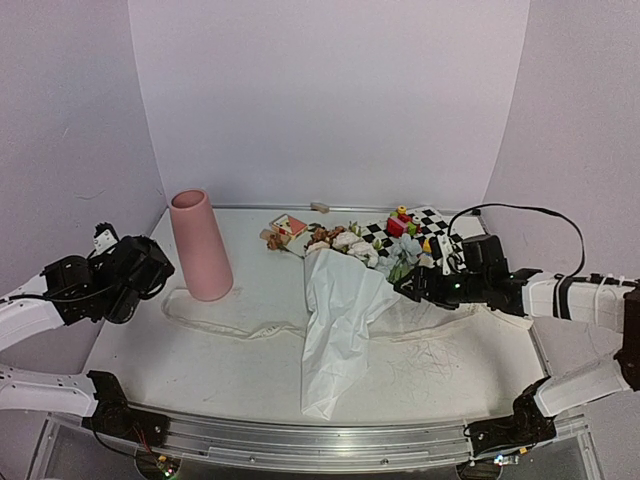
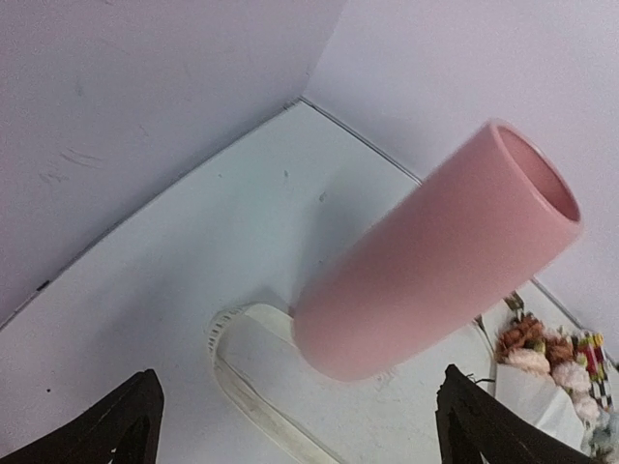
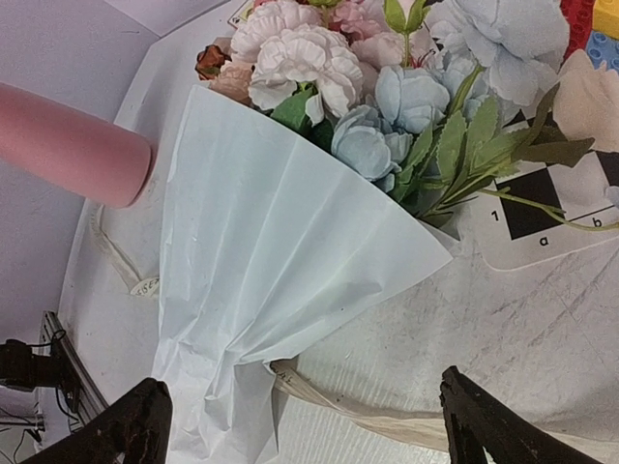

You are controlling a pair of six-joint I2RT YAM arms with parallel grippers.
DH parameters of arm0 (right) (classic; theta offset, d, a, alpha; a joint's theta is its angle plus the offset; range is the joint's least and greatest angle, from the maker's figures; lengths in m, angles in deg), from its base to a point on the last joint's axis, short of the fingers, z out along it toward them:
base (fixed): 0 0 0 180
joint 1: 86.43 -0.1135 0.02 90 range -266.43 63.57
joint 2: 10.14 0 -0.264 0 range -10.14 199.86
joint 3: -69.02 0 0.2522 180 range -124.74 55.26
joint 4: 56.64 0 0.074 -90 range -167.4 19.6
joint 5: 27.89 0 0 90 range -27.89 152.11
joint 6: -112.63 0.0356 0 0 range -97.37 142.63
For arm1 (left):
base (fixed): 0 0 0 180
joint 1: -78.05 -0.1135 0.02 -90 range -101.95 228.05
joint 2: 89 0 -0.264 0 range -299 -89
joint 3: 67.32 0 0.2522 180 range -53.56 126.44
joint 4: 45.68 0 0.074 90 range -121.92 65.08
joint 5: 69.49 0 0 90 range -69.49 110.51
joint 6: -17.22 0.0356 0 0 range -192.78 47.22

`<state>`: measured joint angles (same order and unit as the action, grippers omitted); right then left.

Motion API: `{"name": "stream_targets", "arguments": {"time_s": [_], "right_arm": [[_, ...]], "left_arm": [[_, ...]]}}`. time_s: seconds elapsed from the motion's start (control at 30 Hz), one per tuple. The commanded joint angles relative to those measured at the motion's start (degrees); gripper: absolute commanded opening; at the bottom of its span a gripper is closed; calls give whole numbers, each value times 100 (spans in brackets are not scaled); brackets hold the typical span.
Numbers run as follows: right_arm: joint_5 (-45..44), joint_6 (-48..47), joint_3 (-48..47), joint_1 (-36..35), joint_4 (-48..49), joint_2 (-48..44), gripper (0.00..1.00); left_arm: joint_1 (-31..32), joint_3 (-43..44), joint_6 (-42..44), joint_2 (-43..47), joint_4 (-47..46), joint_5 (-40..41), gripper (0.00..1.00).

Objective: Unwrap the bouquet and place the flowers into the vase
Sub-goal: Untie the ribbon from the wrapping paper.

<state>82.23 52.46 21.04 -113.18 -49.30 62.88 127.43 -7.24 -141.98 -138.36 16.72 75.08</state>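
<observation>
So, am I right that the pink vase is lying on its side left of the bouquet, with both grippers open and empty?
Not quite: the top view shows the vase standing upright. It is left of the bouquet, and the left gripper and right gripper are open and empty.

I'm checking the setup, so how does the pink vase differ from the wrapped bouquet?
The vase stands upright; the bouquet lies flat. The vase is smooth, plain pink; the bouquet is creased white paper around mixed-colour flowers. Both rest on the white table.
</observation>
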Motion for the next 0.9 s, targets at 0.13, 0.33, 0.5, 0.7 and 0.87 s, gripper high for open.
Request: {"name": "stream_targets", "arguments": {"time_s": [0.13,0.33,0.5,0.7,0.87], "right_arm": [[-219,450,-172,-516,431,401,95],[-656,1000,-99,-710,520,644,76],[-764,1330,-75,-717,607,913,54],[-713,1713,-179,-719,803,1341,49],[-767,1862,-253,-718,960,1563,49]], "left_arm": [[-18,-722,1798,-364,-3109,-2746,100],[-8,-1172,1950,-1011,-4654,-4110,91],[8,-1176,2084,-1557,-5458,-4839,76],[150,-829,2217,-2384,-5752,-5296,69],[398,-385,2319,-3131,-5758,-5428,63]]}}
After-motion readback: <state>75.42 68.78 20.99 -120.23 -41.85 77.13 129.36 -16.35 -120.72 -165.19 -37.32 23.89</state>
